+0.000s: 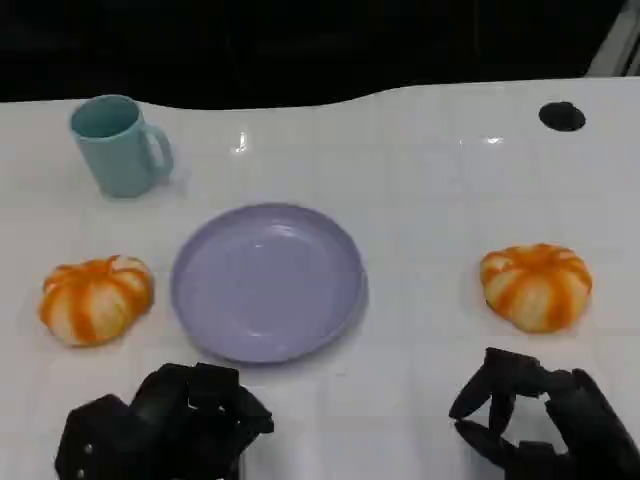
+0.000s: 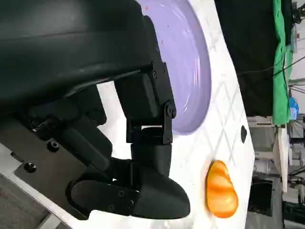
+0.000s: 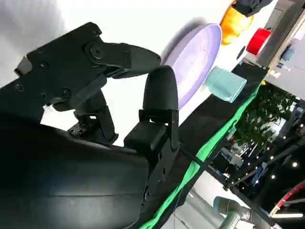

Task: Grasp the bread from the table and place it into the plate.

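Note:
Two orange-and-white round breads lie on the white table, the left bread and the right bread. Between them sits the lilac plate with nothing in it. My left hand hovers at the near edge, below the plate's left side, fingers loosely bent and holding nothing. My right hand is just short of the right bread, fingers closed and holding nothing. The left wrist view shows my left hand, the plate and the right bread. The right wrist view shows my right hand, the plate and the left bread.
A teal mug stands at the back left, behind the left bread; it also appears in the right wrist view. A small black hole marks the table's far right. The table's far edge curves against a dark background.

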{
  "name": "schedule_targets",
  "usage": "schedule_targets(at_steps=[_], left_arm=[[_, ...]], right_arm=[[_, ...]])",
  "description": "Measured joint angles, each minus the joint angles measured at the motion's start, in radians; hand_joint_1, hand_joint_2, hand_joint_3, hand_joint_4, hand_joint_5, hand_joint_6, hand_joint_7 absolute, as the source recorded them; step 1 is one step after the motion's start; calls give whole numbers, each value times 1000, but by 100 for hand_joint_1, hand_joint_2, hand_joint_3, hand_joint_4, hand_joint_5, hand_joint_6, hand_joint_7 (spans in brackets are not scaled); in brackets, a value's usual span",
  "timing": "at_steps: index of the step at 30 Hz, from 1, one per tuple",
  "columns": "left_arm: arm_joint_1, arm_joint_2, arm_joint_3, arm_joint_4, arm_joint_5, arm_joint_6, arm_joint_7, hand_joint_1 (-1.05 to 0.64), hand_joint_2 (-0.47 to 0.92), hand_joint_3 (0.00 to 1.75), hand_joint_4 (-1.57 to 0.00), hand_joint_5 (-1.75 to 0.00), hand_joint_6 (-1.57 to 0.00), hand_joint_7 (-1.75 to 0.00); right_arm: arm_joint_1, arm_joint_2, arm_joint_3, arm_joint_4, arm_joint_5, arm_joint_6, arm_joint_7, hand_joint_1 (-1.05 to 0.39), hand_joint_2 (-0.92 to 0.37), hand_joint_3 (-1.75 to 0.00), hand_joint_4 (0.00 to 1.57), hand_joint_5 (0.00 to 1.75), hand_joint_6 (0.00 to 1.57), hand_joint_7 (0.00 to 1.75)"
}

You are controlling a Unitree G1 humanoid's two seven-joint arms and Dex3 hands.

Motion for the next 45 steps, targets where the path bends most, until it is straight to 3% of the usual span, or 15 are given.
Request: schedule_targets(at_steps=[32, 36, 40, 45], left_arm=[[0, 1, 0, -1, -1, 6, 0, -105, 56, 62, -157, -117, -147, -64], [0, 1, 0, -1, -1, 6, 0, -105, 56, 62, -157, -117, -147, -64], [0, 2, 0, -1, -1, 6, 0, -105, 56, 62, -157, -117, -147, -64], [0, 3, 0, -1, -1, 8, 0, -105, 56, 62, -157, -117, -147, -64]], right_arm=[[-8, 0, 0, 1, -2, 0, 0, -37, -62, -66, 76, 167, 76, 120], [-8, 2, -2, 1, -2, -1, -3, -37, -63, -68, 77, 144, 82, 95], [-8, 4, -8, -9, -9, -8, -21, -37, -64, -66, 72, 135, 84, 76], [-14, 4, -17, -32, -47, -19, -59, -41, -69, -56, 69, 115, 84, 61]])
